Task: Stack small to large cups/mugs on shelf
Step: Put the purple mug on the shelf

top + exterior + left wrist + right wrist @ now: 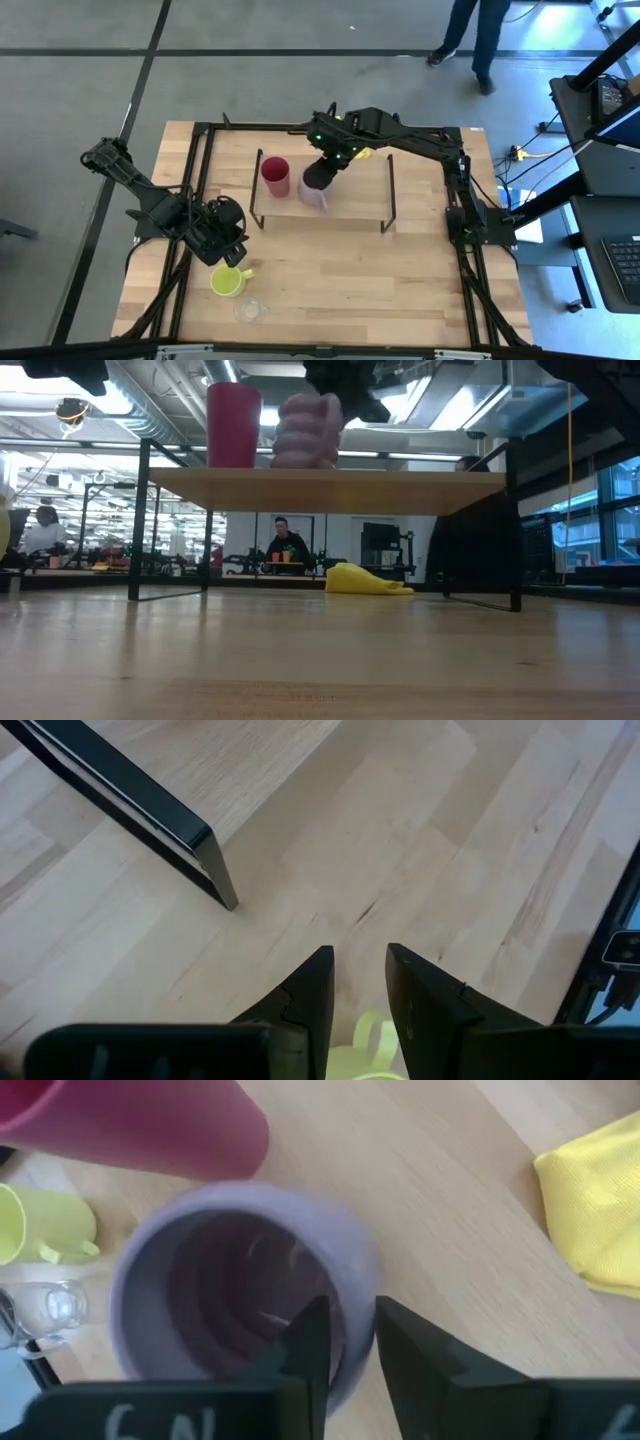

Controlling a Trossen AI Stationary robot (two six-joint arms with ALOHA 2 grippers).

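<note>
The shelf stands mid-table, and its board also shows in the low view. On it stand a red cup and a lilac mug. They also show in the low view, the red cup beside the lilac mug. My right gripper is over the lilac mug and part open around its rim wall. My left gripper hovers near the table's near left, narrowly open and empty. Just below it is the yellow-green mug, whose handle shows between the fingers. The tiny clear glass stands by the near edge. My right gripper straddles the lilac mug's rim wall on the side toward the table's far edge. One finger is inside the mug and the other is outside. The fingers come from above, pointing down. The mug is upright, with its base at the shelf board's top.
A yellow cloth lies on the table behind the shelf and also shows in the low view. The shelf's black end frames stand at both ends. Bare tabletop lies in front of the shelf. A person stands on the floor beyond the far edge.
</note>
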